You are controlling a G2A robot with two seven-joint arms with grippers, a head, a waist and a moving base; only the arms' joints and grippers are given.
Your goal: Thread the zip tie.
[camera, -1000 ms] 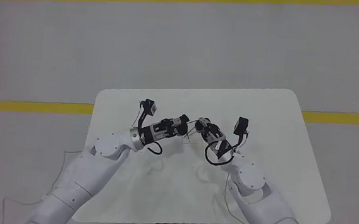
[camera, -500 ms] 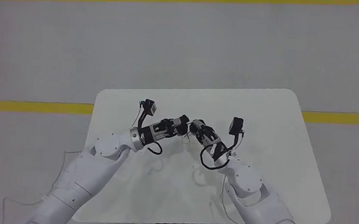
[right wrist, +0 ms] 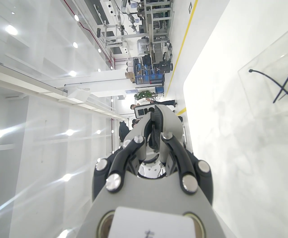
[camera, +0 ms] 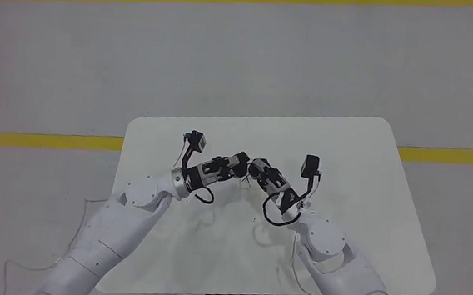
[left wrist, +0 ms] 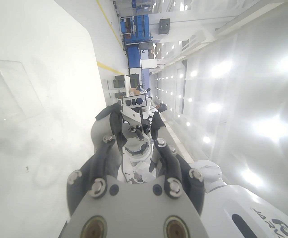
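Over the middle of the white table [camera: 361, 157] my two grippers meet tip to tip. The left gripper [camera: 241, 165] stands open; in its own wrist view the left gripper [left wrist: 135, 117] has its fingers [left wrist: 111, 118] spread, and the right arm's wrist shows through the gap. A thin black zip tie [left wrist: 122, 146] strand runs along the inside of one of those fingers. My right gripper [camera: 257, 167] is shut, and in its wrist view the right gripper [right wrist: 155, 116] has its pads pressed together. The tie's held end is hidden between them.
A clear flat tray [right wrist: 254, 101] lies on the table with spare black zip ties [right wrist: 279, 86] crossed on it. The tray lies below the grippers. The table's rounded edges are a short way off on both sides.
The right arm has shifted left toward the left gripper, closing the gap between the two. The left arm has stayed put.
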